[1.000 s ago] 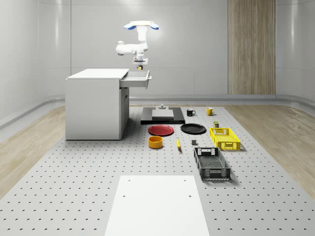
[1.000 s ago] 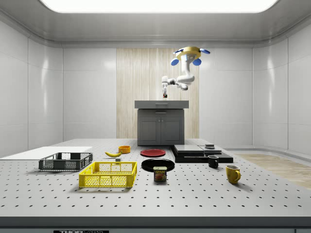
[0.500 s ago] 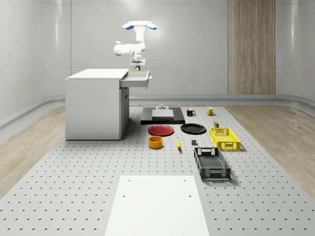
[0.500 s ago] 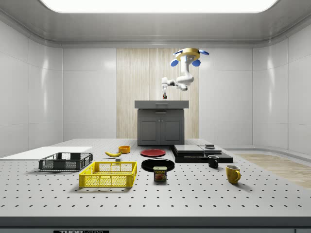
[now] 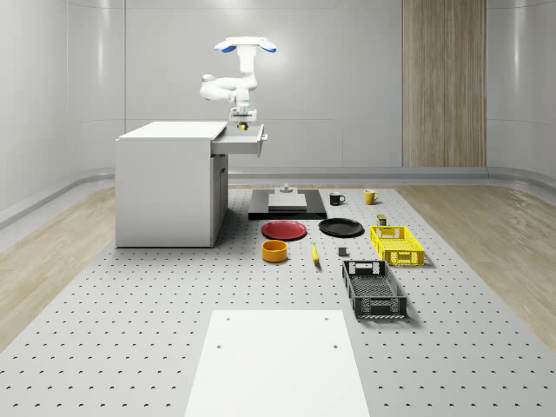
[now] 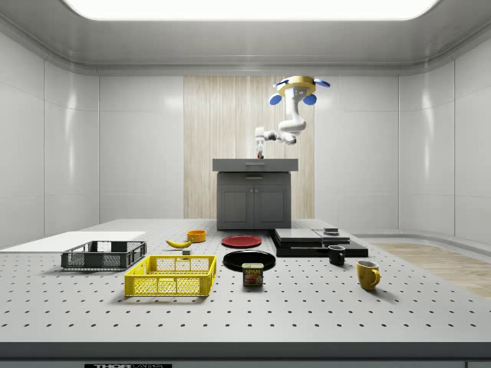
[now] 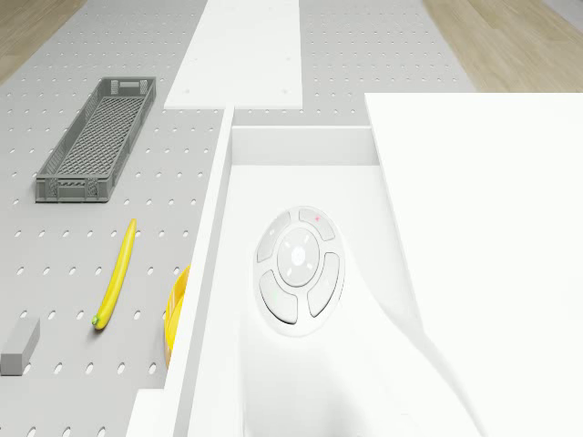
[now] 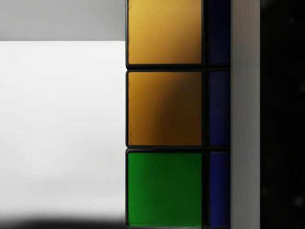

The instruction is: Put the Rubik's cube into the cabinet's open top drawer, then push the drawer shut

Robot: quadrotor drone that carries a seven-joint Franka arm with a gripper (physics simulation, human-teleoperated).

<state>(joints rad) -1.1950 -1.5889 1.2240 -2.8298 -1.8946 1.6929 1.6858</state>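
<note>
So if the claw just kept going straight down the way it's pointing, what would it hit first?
Most likely the floor of the open top drawer. The claw hangs pointing down just above it, holding the Rubik's cube, so the cube would touch first, though depth is hard to judge. The drone hovers above.

Tin label: "SPAM" in yellow letters on the dark blue face of the small tin [image 6: 252, 274].
Tin's place: in the side view it stands on the table [image 6: 322, 322], at 3 o'clock from the yellow crate [image 6: 171, 276] and just beside it.
Table edge: a strip of lettering [image 6: 126, 366] on the front edge, at 7 o'clock from the crate. It is cut off and too small to read.
</note>
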